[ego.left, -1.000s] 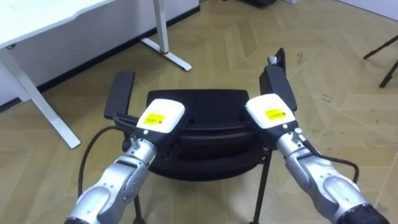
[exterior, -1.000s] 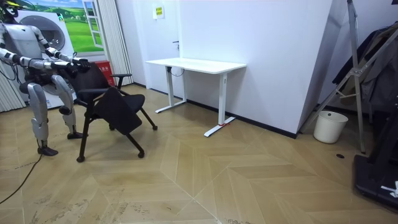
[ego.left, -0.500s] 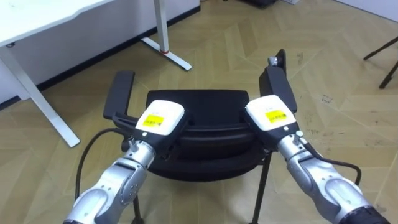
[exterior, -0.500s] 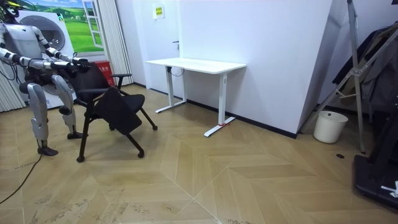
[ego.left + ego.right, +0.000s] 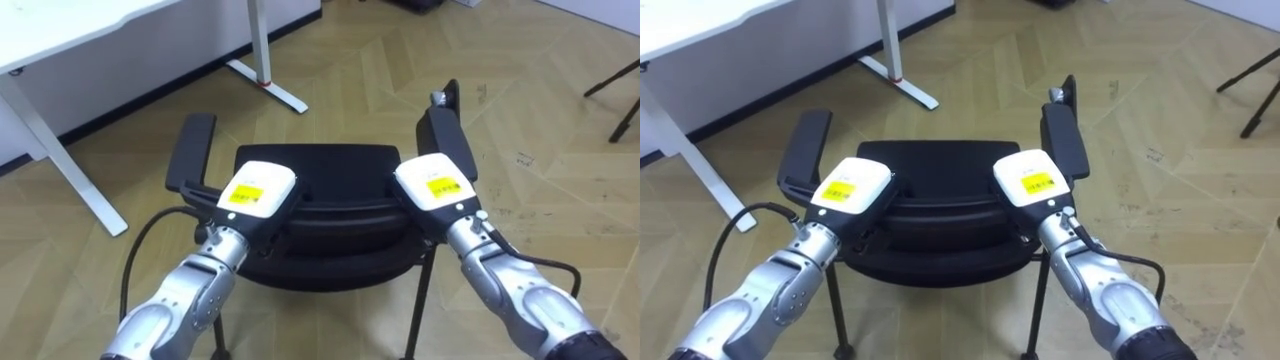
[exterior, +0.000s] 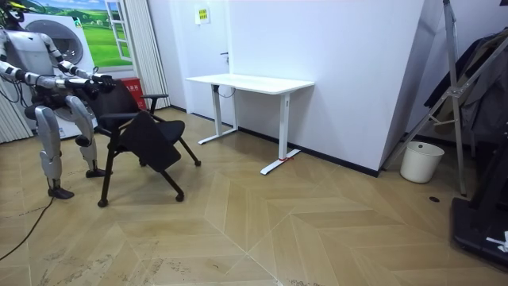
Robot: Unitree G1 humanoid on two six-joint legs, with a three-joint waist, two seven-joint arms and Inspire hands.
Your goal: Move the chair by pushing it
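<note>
Left eye view: your left hand point(image 5: 257, 188) and right hand point(image 5: 434, 181) sit side by side at the top of the backrest of the black chair point(image 5: 330, 160), backs of the hands up. The fingers are tucked past the backrest edge. You cannot tell whether they wrap it or press flat. The armrests stick out just outside each hand. A white desk point(image 5: 70, 30) stands ahead on your left, its foot on the wood floor point(image 5: 560, 110) near the chair.

Room view: you stand at the room view's left, right behind the chair point(image 6: 139, 135), arms out level to it. The desk point(image 6: 250, 82) is further toward the room view's right, against the wall, and a white bin point(image 6: 421, 161) sits well apart.

Right eye view: same contact, left hand point(image 5: 852, 185) and right hand point(image 5: 1031, 178) on the backrest top.

Risks, as judgement: the contact is high, so a hard shove could tip the chair forward if a leg catches on the floor. Uneven force between the hands could swing it left into the desk's foot. If the fingers aren't hooked on, the hands may slide off the top edge.
</note>
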